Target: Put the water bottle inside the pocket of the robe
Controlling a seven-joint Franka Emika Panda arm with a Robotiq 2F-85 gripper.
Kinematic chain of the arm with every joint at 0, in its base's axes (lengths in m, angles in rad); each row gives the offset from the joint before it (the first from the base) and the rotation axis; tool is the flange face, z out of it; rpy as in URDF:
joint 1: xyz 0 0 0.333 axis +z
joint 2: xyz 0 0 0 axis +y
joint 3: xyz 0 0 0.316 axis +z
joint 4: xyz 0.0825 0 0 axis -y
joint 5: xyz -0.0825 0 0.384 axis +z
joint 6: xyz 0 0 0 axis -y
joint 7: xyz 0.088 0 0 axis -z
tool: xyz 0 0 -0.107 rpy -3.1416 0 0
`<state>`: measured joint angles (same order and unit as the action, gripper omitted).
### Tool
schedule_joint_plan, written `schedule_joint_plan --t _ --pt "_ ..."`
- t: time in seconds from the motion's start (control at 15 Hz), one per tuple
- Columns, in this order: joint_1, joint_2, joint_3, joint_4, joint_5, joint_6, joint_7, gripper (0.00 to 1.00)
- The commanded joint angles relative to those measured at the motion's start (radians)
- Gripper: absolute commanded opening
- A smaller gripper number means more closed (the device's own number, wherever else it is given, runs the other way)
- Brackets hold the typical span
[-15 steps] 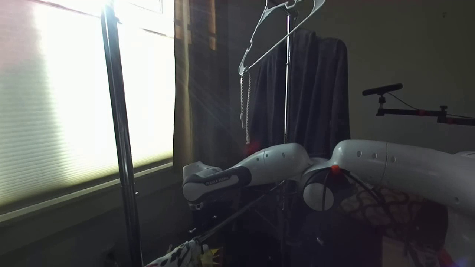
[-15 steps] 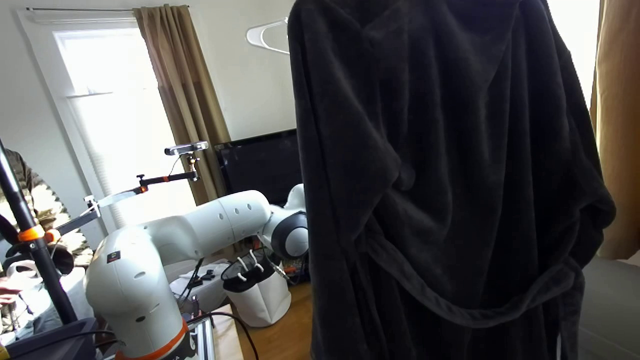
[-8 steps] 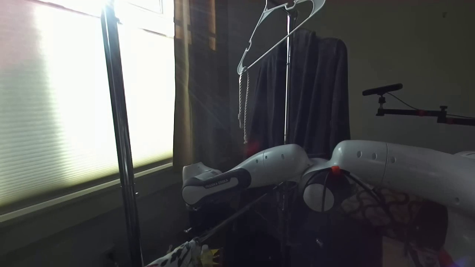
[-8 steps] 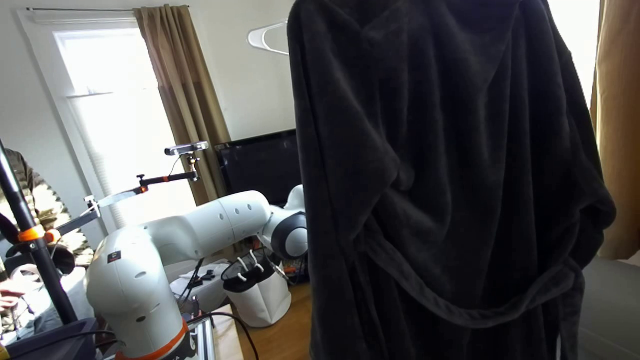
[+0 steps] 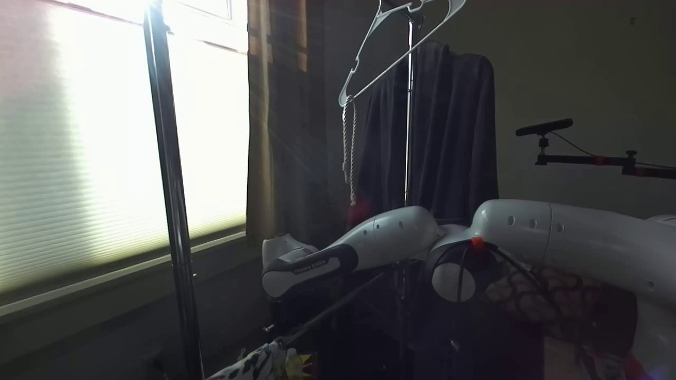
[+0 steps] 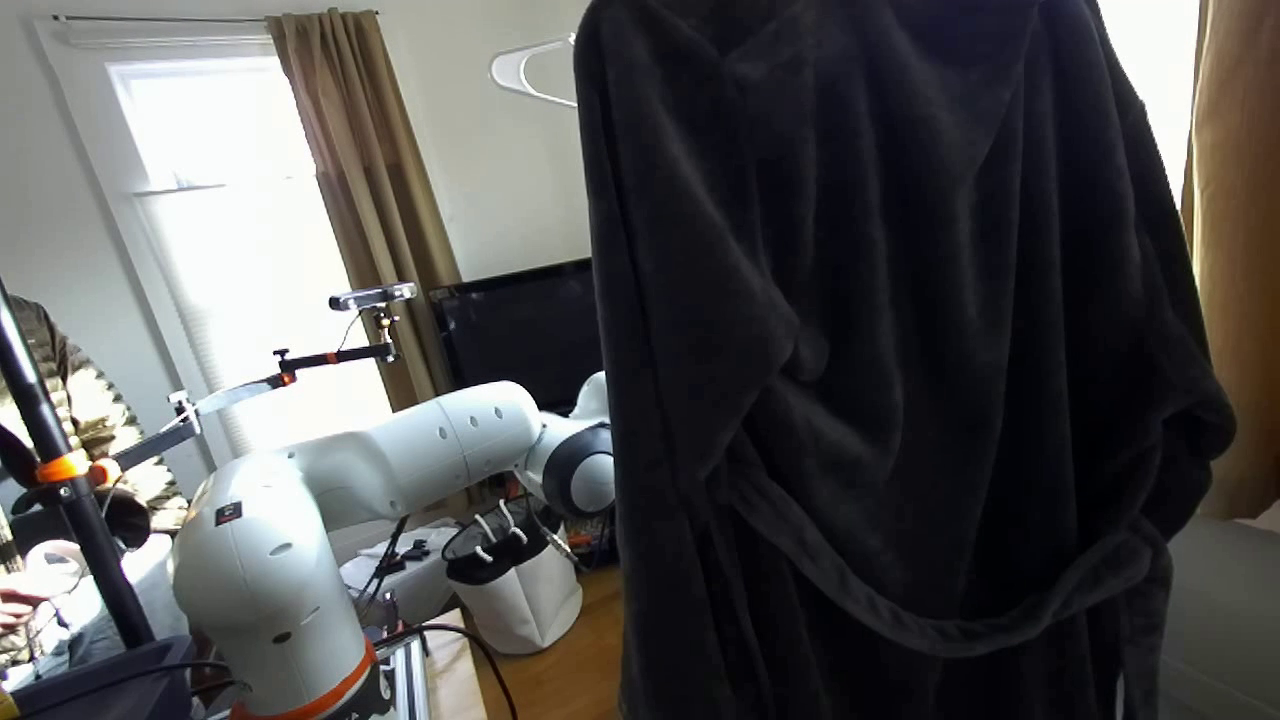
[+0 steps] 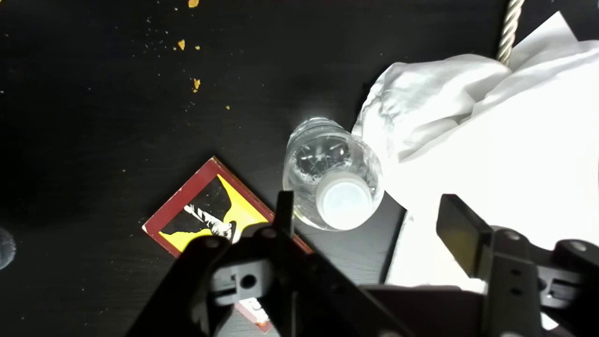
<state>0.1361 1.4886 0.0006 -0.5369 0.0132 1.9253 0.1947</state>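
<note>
Hiding the arm (image 6: 410, 465) partly, cropped robe (image 6: 900, 330)

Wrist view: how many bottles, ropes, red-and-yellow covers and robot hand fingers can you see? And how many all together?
Bottles: 1
Ropes: 1
Red-and-yellow covers: 1
Fingers: 2
Total: 5 (a round thing cut off at the left edge is unclear, so not counted)

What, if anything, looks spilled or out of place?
In the wrist view, orange-yellow crumbs lie scattered on the dark surface left of the water bottle, like leftover food. In an exterior view, a rope dangles from a hanger, where clothes normally hang.
</note>
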Motion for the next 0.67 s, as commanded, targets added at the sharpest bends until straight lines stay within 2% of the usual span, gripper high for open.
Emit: schedule_joint_plan --t 0.0,0.13,0.27,0.4,0.47,0.6 --pt "0.006 0.0 -0.015 -0.031 -0.01 0.035 0.037 0.72" --pt "0.008 0.0 -0.026 -0.037 -0.018 0.038 0.052 0.54" --pt "0.008 0.0 -0.027 -0.044 -0.018 0.046 0.062 0.43" --pt "0.008 0.0 -0.03 -0.046 -0.019 0.042 0.072 0.35" --pt "0.009 0.0 -0.031 -0.047 -0.019 0.04 0.076 0.4" --pt "0.009 0.0 -0.03 -0.047 -0.018 0.038 0.079 0.36"
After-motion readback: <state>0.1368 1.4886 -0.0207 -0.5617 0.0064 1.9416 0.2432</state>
